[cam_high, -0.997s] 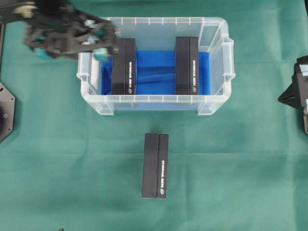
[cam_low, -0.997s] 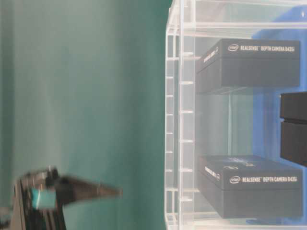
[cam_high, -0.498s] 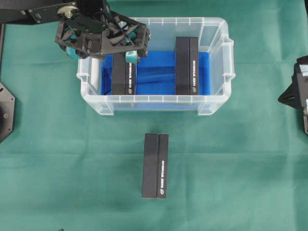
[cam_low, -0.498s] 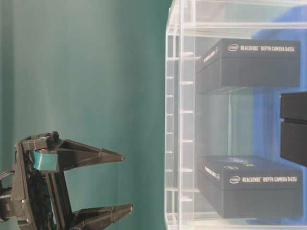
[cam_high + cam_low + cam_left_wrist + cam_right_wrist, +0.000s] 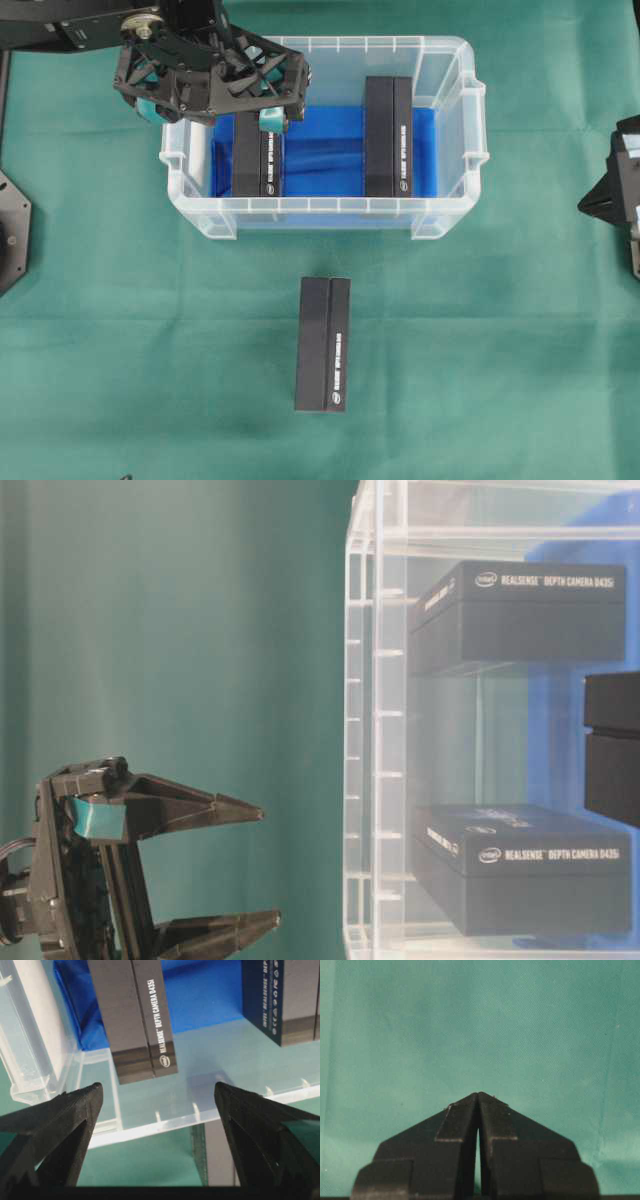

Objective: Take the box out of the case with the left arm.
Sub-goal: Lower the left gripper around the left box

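Left arm's fingers [image 5: 60, 1125] spread wide over the case [image 5: 455, 120] rim to straddle the left box [image 5: 258, 150], nothing pinched; right fingers [image 5: 460, 1125] pressed together, parked.

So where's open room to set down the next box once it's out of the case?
Bare green cloth left and right of the box on the table. Inside the case, only blue lining between its two boxes; the left gripper crowds the left one.

Green cloth [image 5: 520, 360] over the table, black box [image 5: 322, 345] lying outside on it
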Robot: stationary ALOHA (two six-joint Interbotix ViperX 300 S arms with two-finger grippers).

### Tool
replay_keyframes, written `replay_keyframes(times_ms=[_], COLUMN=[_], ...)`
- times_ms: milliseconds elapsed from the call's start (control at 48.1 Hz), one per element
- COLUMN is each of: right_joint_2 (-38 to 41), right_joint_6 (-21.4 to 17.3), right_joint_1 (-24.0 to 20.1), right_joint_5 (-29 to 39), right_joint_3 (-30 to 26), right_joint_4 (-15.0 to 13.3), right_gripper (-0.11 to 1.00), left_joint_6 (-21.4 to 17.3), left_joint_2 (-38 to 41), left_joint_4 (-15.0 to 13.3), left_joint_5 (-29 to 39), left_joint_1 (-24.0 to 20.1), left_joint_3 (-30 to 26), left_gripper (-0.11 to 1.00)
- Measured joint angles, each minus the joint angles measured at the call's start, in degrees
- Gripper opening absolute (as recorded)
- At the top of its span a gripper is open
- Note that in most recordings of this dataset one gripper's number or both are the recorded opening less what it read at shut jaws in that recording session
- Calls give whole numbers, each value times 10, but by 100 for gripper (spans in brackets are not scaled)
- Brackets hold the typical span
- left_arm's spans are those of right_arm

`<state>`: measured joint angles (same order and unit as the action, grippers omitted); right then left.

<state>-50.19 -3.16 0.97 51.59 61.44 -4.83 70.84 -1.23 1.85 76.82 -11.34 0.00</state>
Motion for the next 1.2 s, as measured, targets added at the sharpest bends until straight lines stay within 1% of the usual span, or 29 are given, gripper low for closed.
replay_keyframes(times_ms=[997,1205], right_joint_2=[0,-1], right_joint_6=[1,0], right_joint_1=[0,0], right_joint_5=[-1,0], right_joint_3=[0,0], right_joint_4=[0,1], right_gripper=[0,0], left_joint_6=[0,0], left_joint_2=[2,10], left_joint_4=[2,6], left_joint_5=[-8,-13], left_joint_1=[-2,-5], left_joint_3=[11,11], left_gripper=[93,93])
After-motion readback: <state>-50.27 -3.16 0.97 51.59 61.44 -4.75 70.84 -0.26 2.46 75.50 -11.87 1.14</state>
